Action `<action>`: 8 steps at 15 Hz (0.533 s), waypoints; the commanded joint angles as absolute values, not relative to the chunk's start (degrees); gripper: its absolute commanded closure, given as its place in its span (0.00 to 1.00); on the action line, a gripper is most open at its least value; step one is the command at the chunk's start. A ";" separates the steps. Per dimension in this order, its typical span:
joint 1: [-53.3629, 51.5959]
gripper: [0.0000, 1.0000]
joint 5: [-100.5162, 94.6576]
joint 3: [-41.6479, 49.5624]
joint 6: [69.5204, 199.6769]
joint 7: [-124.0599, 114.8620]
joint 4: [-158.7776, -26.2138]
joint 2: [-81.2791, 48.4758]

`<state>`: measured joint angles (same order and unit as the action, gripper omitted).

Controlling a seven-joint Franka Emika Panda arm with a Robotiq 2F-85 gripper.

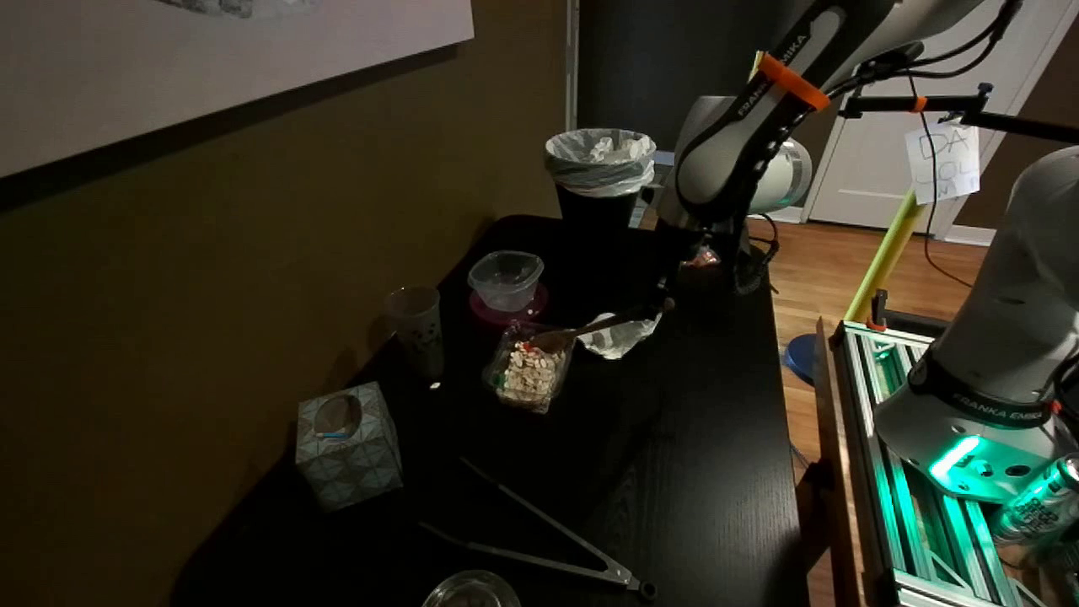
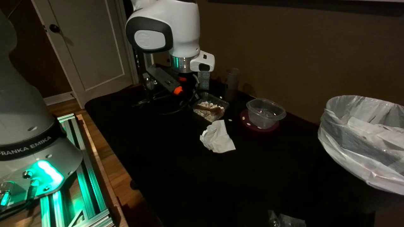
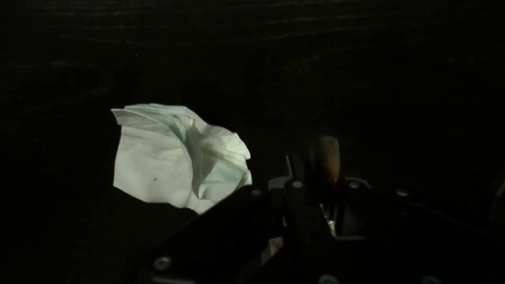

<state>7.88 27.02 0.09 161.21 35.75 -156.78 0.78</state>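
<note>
A brown wooden spoon (image 1: 594, 326) is held by my gripper (image 1: 662, 295), whose fingers are shut on its handle. In the wrist view the rounded handle end (image 3: 327, 157) pokes out between the dark fingertips. The spoon's bowl (image 2: 214, 109) overlaps a clear plastic container (image 2: 198, 117) of pale flakes in both exterior views; how deep it sits I cannot tell. A crumpled white tissue (image 3: 158, 161) lies on the dark table to the left of the gripper in the wrist view, apart from it. Dim light hides most of the fingers.
A clear bowl (image 1: 507, 282) stands on a dark red lid (image 1: 482, 316). Nearby are a tall cup (image 1: 417, 324), a patterned tissue box (image 1: 354, 459), metal tongs (image 1: 539, 514) and a glass dish (image 1: 472, 582). A bag-lined bin (image 2: 347, 138) stands at the table's end.
</note>
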 commanded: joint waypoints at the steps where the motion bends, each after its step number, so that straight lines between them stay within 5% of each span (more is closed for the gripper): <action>1: 8.02 0.97 13.13 3.04 153.66 26.34 -156.42 2.97; 8: 6.05 0.97 11.64 5.32 143.34 28.01 -152.78 5.69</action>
